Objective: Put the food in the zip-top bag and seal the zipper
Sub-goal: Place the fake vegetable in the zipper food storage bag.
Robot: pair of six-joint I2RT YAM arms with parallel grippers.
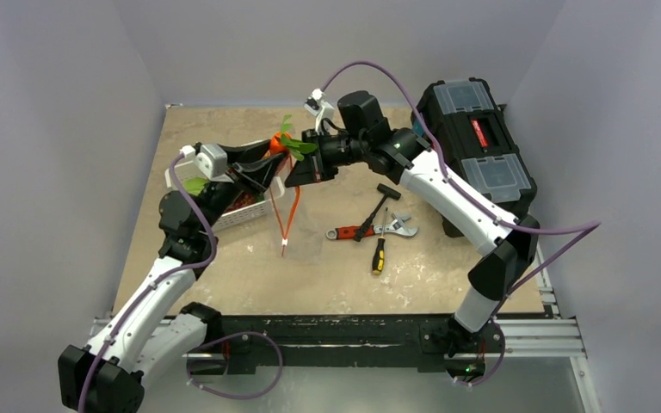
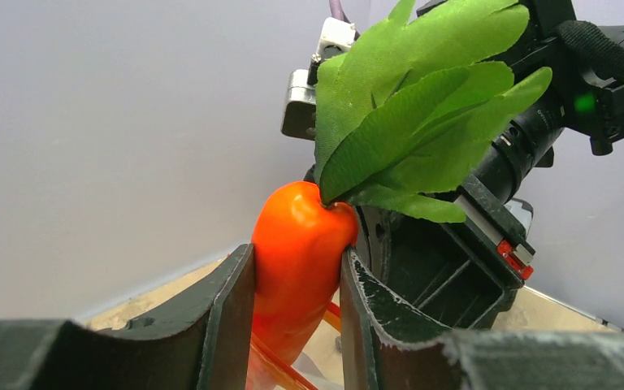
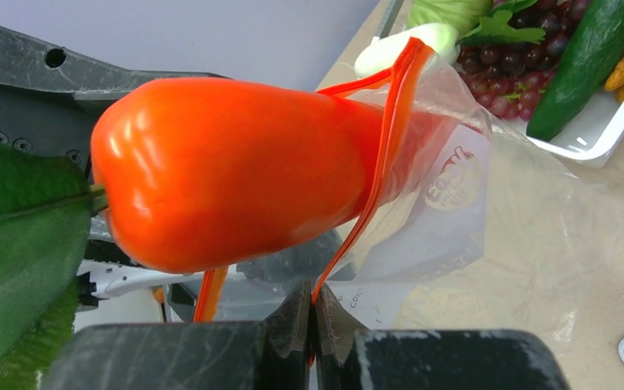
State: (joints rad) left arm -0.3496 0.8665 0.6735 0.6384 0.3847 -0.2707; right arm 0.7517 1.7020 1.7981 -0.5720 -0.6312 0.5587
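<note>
Just beside the white slatted basket (image 3: 611, 134), left gripper (image 2: 296, 264) clamped on an orange toy carrot (image 3: 236, 171), tip inside the clear crinkly zip-top bag (image 3: 455, 219), right gripper (image 3: 313, 317) pinching its red-orange zipper strip (image 3: 390, 122).

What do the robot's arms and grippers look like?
The left arm and right arm have white links between black joints, each trailed by a purple cable. The left gripper and right gripper are black with matte wedge-shaped jaws. A green light glows on the right arm.
</note>
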